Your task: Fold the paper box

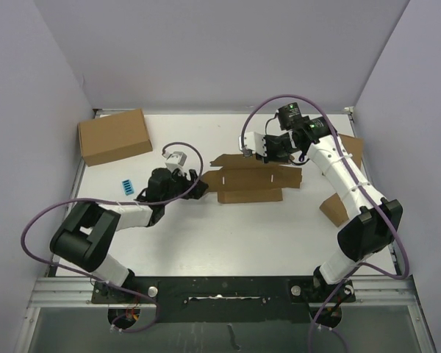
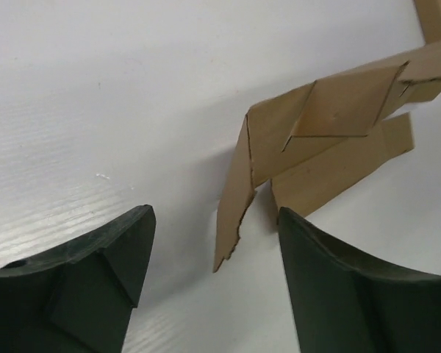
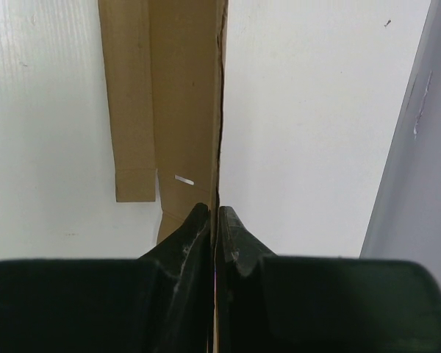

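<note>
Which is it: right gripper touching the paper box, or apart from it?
Touching. The right wrist view shows the right gripper shut on a thin edge of the paper box, cardboard pinched between both fingers with no gap.

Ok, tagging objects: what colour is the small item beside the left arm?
The small item is bright blue; top view.

A: What kind of place is this?
B: A robotics lab cell: bare lilac walls [image 1: 206, 51] around a white table [image 1: 242, 235], a left arm [image 1: 125, 215] and right arm [image 1: 342, 173] bolted to an aluminium rail [image 1: 59, 298].
</note>
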`<state>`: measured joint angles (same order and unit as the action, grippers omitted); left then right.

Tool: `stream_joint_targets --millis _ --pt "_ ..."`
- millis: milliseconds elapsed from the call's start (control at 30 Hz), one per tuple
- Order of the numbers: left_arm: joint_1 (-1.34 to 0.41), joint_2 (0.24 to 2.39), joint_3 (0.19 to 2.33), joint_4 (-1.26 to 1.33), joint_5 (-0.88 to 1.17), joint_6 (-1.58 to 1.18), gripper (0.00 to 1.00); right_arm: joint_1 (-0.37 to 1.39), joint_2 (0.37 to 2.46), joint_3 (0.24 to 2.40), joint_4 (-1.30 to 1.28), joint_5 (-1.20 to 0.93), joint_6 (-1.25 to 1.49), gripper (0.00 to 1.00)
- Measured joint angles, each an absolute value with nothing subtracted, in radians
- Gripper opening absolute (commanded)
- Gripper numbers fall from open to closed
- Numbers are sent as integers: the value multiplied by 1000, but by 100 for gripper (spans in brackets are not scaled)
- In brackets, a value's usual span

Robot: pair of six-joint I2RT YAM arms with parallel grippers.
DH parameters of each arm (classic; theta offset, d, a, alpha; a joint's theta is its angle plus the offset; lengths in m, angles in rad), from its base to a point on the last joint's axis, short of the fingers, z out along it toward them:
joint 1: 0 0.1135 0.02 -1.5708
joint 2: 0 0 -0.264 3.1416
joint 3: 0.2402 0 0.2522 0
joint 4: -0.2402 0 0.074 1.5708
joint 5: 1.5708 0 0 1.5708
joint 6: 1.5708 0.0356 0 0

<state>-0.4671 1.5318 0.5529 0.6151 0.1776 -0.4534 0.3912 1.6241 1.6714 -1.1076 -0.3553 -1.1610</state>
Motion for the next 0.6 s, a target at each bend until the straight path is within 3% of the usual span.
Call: stream_joint_targets --millis 200,400,600 --pt "-467 1651 580 649 211 -426 0 391 1621 1671 -1108 -360 -1154 0" --pt "-469 1704 613 743 244 -353 0 390 1621 1715 -1113 -360 -1148 0" --pt "-471 1741 580 1009 198 -167 0 356 1623 1805 -1116 -401 -1135 0"
